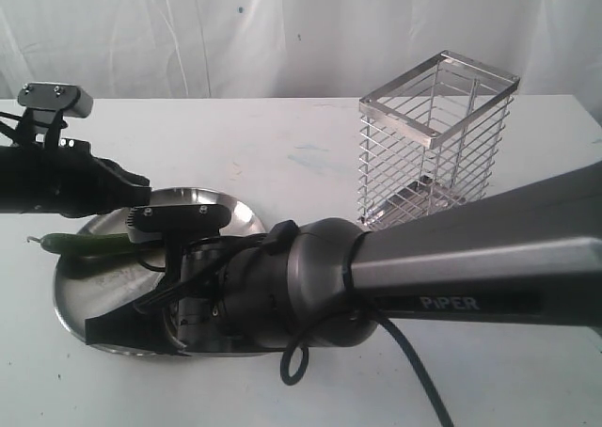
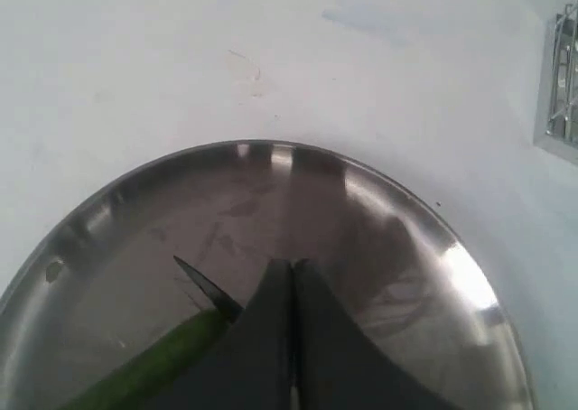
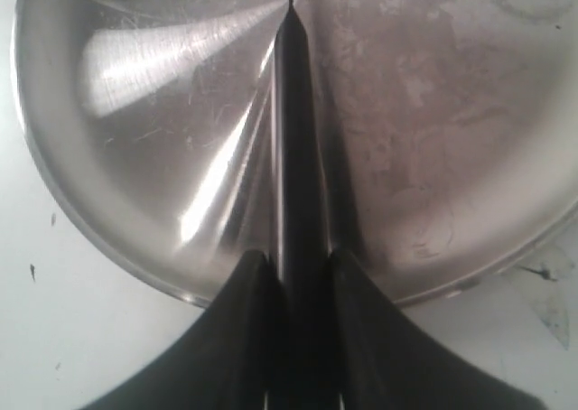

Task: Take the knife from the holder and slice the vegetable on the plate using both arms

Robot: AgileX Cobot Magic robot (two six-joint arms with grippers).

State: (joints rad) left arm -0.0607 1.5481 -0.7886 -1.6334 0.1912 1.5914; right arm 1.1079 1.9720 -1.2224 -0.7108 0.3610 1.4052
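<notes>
Seen from the exterior camera, a round, shiny stainless steel plate (image 1: 216,206) sits on a white desk (image 1: 282,145) in the lower left of the frame. A tall silver wire-rack holder (image 1: 437,154) stands in the upper right, well apart from the plate. A slender dark green vegetable (image 1: 87,245) lies on the left part of the plate, its long axis running left to right, with its curled stem at the far left. The left tool (image 2: 293,274) enters from the left edge with its fingers pressed together and nothing visible between them. It hangs well above the vegetable's inner end and does not pin that end down. The right tool (image 3: 296,258), on the large grey arm reaching in from the right edge, is clamped on the black handle of a slim knife (image 3: 293,112) with a dark pointed blade. The left wrist view shows the blade tip over the vegetable's end, just beside the left tool, with the two long axes roughly crosswise. The slicing stroke will likely turn on that crossing; contact between blade and vegetable cannot be confirmed.
</notes>
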